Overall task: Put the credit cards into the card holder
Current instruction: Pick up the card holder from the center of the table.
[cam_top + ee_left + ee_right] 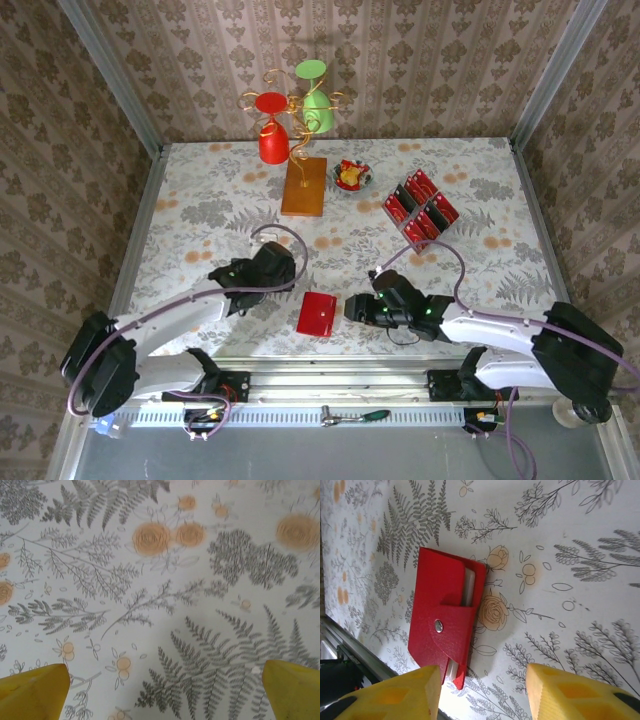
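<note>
We see the card holder lying flat by the tabletop's near edge | right gripper just beside its right side | left gripper near its far-left corner | credit cards well apart, toward the far right corner.

We are extending our white left arm from the lower left of the overhead frame toward its centre, the black left gripper holding yellow fingers wide apart. Our white right arm is stretching in from the lower right, the black right gripper likewise holding yellow fingers apart.
</note>
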Robot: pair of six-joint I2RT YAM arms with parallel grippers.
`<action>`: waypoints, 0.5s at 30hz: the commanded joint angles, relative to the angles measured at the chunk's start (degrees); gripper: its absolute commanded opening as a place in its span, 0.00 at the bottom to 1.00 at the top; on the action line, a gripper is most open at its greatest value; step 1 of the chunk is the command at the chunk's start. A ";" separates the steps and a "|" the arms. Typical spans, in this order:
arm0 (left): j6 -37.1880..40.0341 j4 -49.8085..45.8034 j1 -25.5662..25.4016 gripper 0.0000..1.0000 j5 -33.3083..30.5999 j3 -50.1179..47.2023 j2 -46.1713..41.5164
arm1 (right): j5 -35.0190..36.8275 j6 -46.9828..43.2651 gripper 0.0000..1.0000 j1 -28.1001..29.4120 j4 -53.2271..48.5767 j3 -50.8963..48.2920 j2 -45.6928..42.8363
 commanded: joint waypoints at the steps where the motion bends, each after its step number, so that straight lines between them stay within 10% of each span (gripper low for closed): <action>1: -1.68 -5.22 -2.13 1.00 -3.21 1.99 1.04 | 0.93 2.68 0.45 0.84 6.16 2.96 2.88; 15: -10.79 -2.07 -13.43 1.00 0.26 -6.06 -3.82 | -2.25 5.24 0.34 3.01 13.21 5.07 13.28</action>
